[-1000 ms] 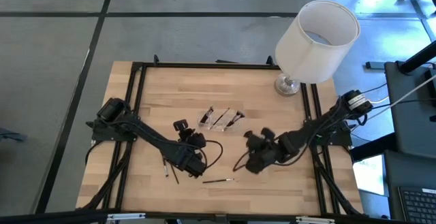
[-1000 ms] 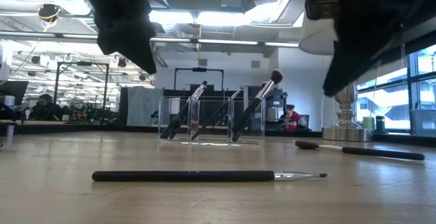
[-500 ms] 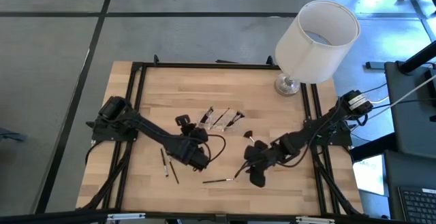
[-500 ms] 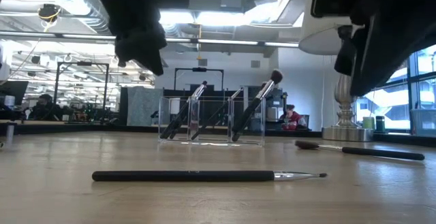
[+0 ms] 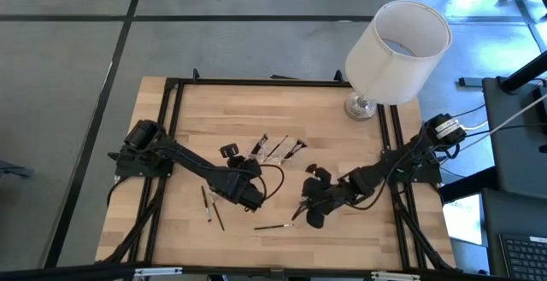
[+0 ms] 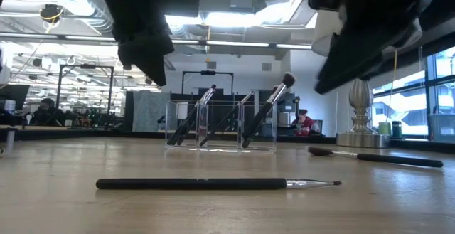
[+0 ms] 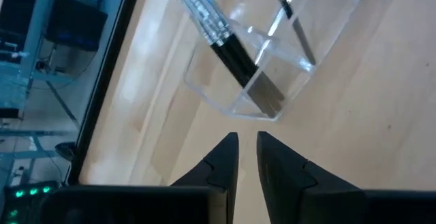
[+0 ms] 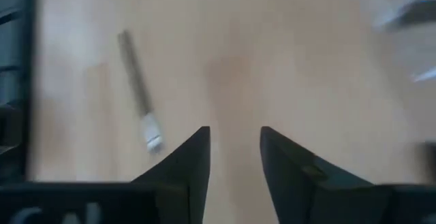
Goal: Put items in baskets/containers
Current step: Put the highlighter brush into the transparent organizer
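- Since a second ago the right gripper (image 5: 313, 214) has swung from beside the tray toward the near side of the tabletop (image 5: 342, 238), close to a loose brush (image 5: 273, 227); over the last half second it shifted only slightly.
- Right fingers (image 8: 184, 166): apart, nothing between them. Right wrist view shows bare wood straight ahead and one brush (image 8: 138, 112) lying off to one side, not lined up with the gap.
- Left gripper (image 5: 229, 155) has moved up to the clear tray (image 5: 275, 150) and now sits just beside its left end.
- Left fingers (image 7: 221, 159): a narrow gap, empty, tips pointed at the tray's end compartment (image 7: 259, 81), where a dark-handled brush (image 7: 214, 30) leans.
- Tray: mid-tabletop, upright, several brushes already leaning in its compartments (low view (image 6: 220, 124)).
- Still loose: two brushes (image 5: 211, 207) on the left of the tabletop, the one at the near centre, a fan-headed one (image 5: 312, 171) right of the tray. The low view shows the near brush (image 6: 213, 184) lying flat.
- Reading: task partly done. The right arm looks to be lining up its next pick, likely the near-centre brush; it needs to centre over the handle first.
- Lamp (image 5: 395, 46) at the far right corner, clear of the work.
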